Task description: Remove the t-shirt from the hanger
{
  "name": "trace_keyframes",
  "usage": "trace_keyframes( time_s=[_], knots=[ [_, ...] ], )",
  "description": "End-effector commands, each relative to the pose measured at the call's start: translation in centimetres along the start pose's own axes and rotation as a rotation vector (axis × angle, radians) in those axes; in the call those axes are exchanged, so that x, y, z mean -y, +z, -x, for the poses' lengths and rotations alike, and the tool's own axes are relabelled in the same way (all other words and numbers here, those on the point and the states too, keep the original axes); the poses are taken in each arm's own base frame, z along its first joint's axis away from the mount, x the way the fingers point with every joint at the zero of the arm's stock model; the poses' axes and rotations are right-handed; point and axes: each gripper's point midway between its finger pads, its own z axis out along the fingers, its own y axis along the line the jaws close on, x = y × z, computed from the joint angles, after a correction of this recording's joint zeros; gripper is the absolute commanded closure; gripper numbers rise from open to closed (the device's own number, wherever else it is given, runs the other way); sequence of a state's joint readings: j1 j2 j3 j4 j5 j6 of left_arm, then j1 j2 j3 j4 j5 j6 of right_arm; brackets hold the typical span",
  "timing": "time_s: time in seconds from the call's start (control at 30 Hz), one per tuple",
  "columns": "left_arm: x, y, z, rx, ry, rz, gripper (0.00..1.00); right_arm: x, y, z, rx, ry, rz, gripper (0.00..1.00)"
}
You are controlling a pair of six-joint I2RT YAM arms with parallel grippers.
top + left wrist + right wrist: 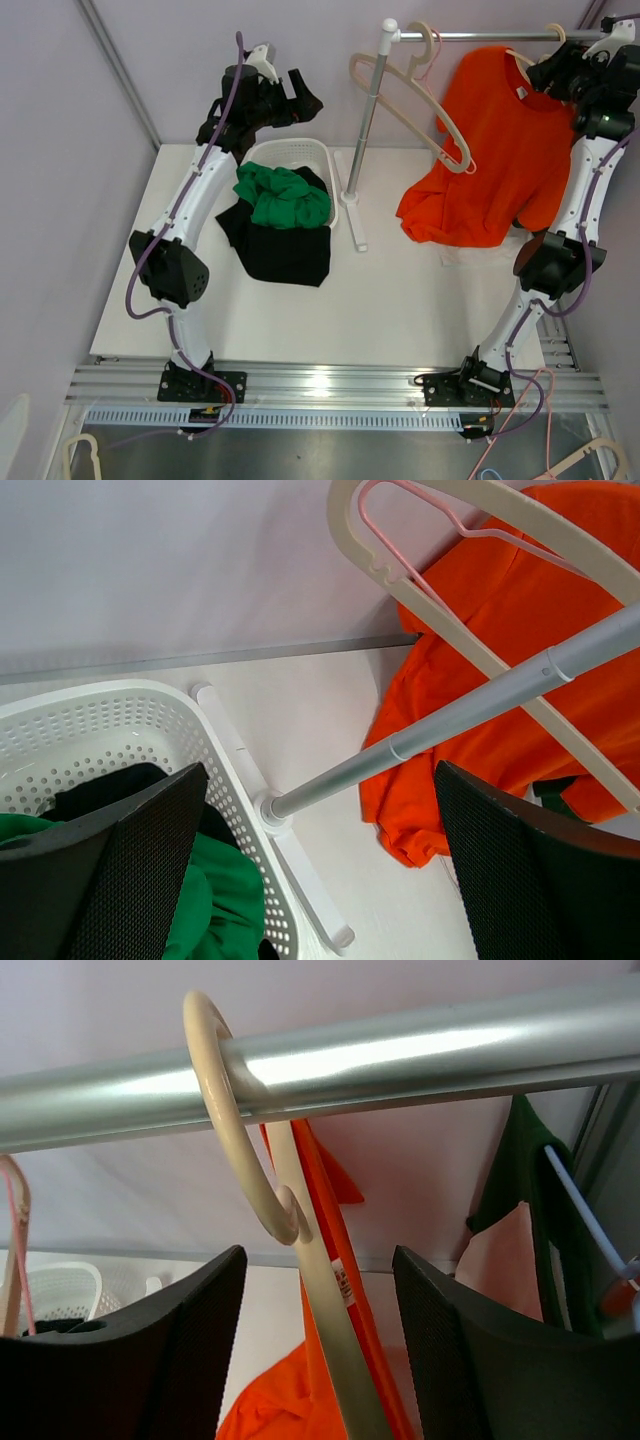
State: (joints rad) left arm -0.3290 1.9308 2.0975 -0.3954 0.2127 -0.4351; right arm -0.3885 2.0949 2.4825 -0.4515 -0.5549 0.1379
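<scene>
Nearest me, the smooth white table (380, 300) carries a white perforated plastic basket (292, 152). A crumpled green garment (280, 195) lies inside it, and a black one (280, 255) is draped over its near side onto the table. My left fingers (110, 880), broad black pads with a fine grid texture, hang above the basket, spread wide with nothing between them.

Beyond that, the rack's round metal upright (362, 140) rises from a flat white foot. An empty cream hanger (470, 652) and a thin pink one (468, 528) hang from the rail (400, 1055).

The orange t-shirt (490, 150) is on its own cream plastic hanger (320, 1290) toward the rail's right end, draping down in soft folds. My right fingers (150, 1360) are up by the collar. They stand open either side of the hanger's neck, with a gap showing on each side. Its curved hook loops over the shiny tube.
</scene>
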Motion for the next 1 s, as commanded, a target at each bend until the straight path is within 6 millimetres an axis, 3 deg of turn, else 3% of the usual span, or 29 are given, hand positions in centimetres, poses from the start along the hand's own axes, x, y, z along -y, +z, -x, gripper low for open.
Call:
trace_keyframes(
  time_s=[0.0, 0.23, 0.37, 0.4, 0.47, 0.53, 0.73, 0.87, 0.97],
  knots=[
    [1.5, -1.0, 2.7, 0.065, 0.038, -0.036, 0.00, -1.0, -0.5, 0.8, 0.002, -0.035, 0.048, 0.36],
    [1.4, -1.3, 2.4, 0.051, 0.043, -0.033, 0.01, -2.6, -0.6, 0.5, -0.024, -0.108, 0.026, 0.42],
    [1.2, -1.5, 2.2, 0.041, 0.058, -0.023, 0.01, -3.8, -0.4, -0.2, -0.063, -0.158, 0.004, 0.71],
    [1.0, -1.8, 2.2, 0.042, 0.062, -0.010, 0.01, -4.0, -0.2, -0.6, -0.071, -0.159, 0.000, 0.83],
    [0.8, -1.9, 2.0, 0.036, 0.072, 0.003, 0.01, -5.0, -0.1, -0.8, -0.077, -0.168, 0.006, 0.87],
    [0.8, -2.4, 2.3, 0.043, 0.079, 0.009, 0.01, -5.6, 0.1, -0.9, -0.077, -0.176, 0.003, 0.99],
    [1.7, -3.0, 2.9, 0.061, 0.079, -0.021, 0.00, -9.0, -0.1, 2.6, 0.029, -0.260, -0.090, 1.00],
    [3.8, -4.3, 5.0, 0.110, 0.105, -0.059, 0.00, -11.6, -1.6, 5.5, 0.113, -0.267, -0.063, 1.00],
    [5.8, -6.1, 6.8, 0.166, 0.121, -0.113, 0.00, -12.7, -2.7, 6.3, 0.127, -0.247, -0.032, 1.00]
  ],
)
